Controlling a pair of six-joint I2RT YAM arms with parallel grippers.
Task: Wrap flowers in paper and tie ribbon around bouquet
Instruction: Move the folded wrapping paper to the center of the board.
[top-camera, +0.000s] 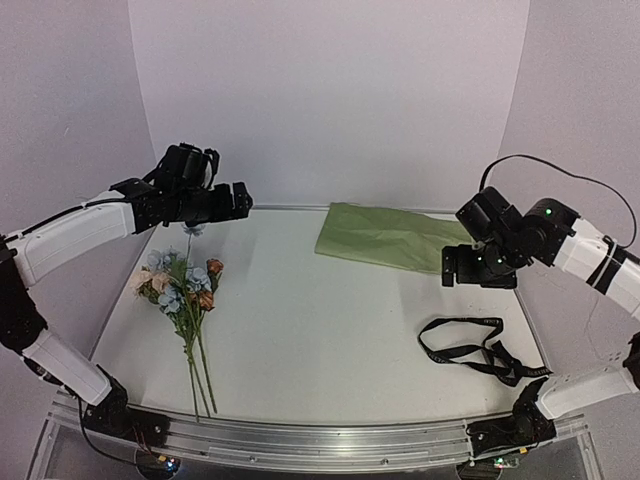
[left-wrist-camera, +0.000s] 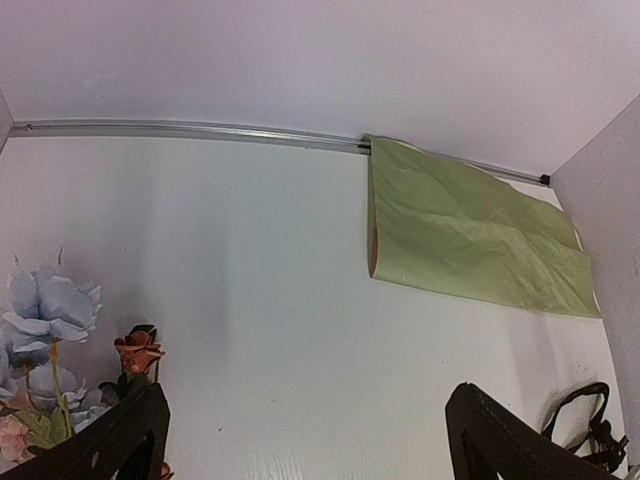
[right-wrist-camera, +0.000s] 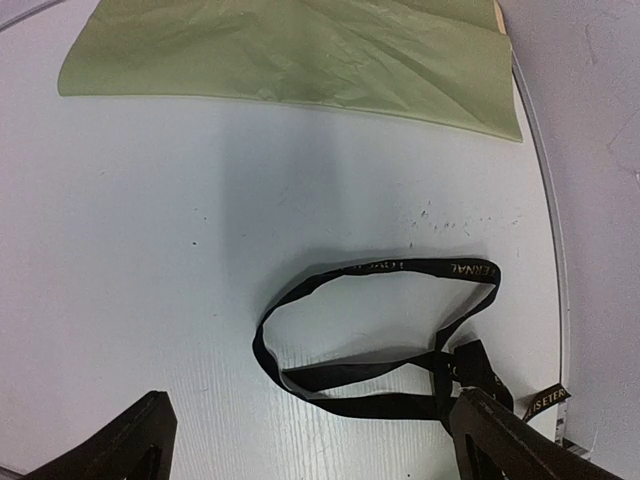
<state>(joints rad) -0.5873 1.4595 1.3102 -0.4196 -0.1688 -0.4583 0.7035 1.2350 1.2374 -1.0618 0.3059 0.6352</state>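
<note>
The flowers (top-camera: 183, 286) lie on the white table at the left, blue, cream and orange heads away from me, stems toward the near edge; their heads show at the lower left of the left wrist view (left-wrist-camera: 50, 320). The folded green paper (top-camera: 392, 237) lies flat at the back right (left-wrist-camera: 470, 235) (right-wrist-camera: 300, 50). The black ribbon (top-camera: 478, 349) lies looped at the right (right-wrist-camera: 385, 335). My left gripper (top-camera: 240, 199) hovers open above the flower heads, nothing between its fingers. My right gripper (top-camera: 478, 270) hangs open above the table between paper and ribbon, empty.
A metal rail (top-camera: 320, 445) runs along the near edge, another strip (left-wrist-camera: 190, 130) along the back. White walls close in the left, back and right sides. Bare tabletop (top-camera: 320, 320) lies between flowers and ribbon.
</note>
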